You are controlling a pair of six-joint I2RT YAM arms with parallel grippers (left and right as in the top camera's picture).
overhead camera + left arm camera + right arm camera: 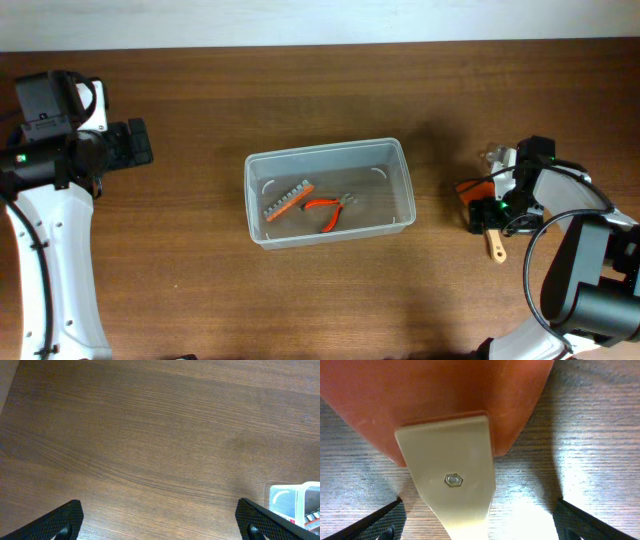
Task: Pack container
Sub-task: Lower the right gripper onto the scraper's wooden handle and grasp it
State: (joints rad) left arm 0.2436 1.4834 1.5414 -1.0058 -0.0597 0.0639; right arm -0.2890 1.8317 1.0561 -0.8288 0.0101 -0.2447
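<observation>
At frame centre, the clear rectangular plastic container [325, 149] sits well apart from the spread left jaws and right jaws, these also spread, above an orange scraper [445, 410].

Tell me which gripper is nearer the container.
Right. The right gripper sits just off the right end of the container, over an orange tool; the left gripper is farther away, beyond its left end.

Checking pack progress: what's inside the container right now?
Inside the container: orange-handled pliers and an orange strip of small grey pieces, side by side. Walls are clear; only the floor under those two is covered.
</observation>
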